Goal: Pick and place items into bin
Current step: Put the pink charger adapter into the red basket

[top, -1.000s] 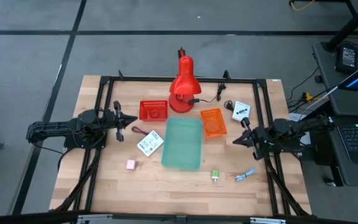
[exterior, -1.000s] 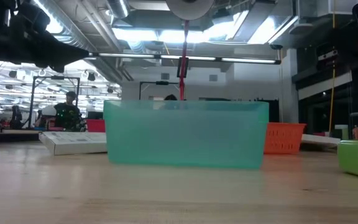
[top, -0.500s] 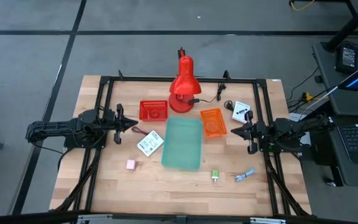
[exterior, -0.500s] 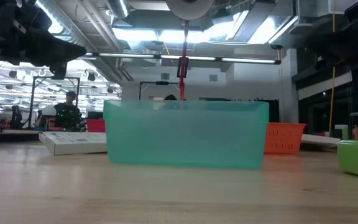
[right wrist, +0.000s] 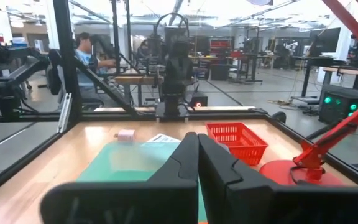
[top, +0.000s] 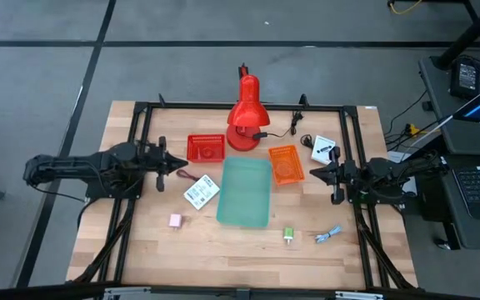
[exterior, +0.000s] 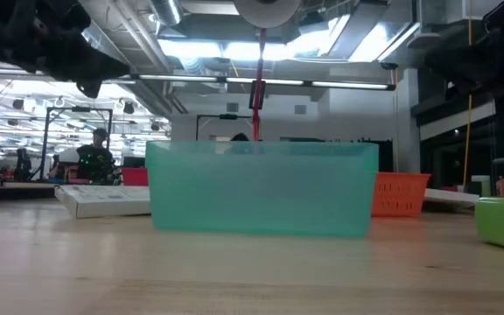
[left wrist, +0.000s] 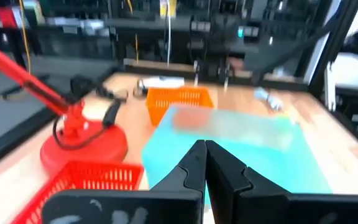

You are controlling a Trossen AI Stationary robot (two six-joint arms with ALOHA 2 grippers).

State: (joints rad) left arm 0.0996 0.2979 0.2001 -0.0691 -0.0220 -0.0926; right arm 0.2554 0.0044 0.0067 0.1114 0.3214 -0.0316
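Your left gripper (top: 179, 164) and right gripper (top: 311, 172) hover with fingers pressed together, holding nothing. The teal bin (top: 245, 192) sits mid-worktop; pink cube (top: 175, 221), green block (top: 289, 236) and blue-white clip (top: 329, 236) lie outside it.

The bin (top: 245, 192) is a translucent teal rectangular tub standing upright and open-topped at the middle of the bench; nothing shows inside it. Just beside its left wall lies a white printed card (top: 200, 194), flat and turned at a slant, with a dark coiled cable (top: 186, 177) touching its far corner. Nearer the front edge, left of the bin, sits a small pink cube (top: 175, 221). Right of the bin's front corner stands a green block (top: 289, 236) with a white label, and beyond it a blue-white clip (top: 329, 236) lies flat. A second white printed packet (top: 323, 148) lies near the back right of the bench, well apart from the bin.
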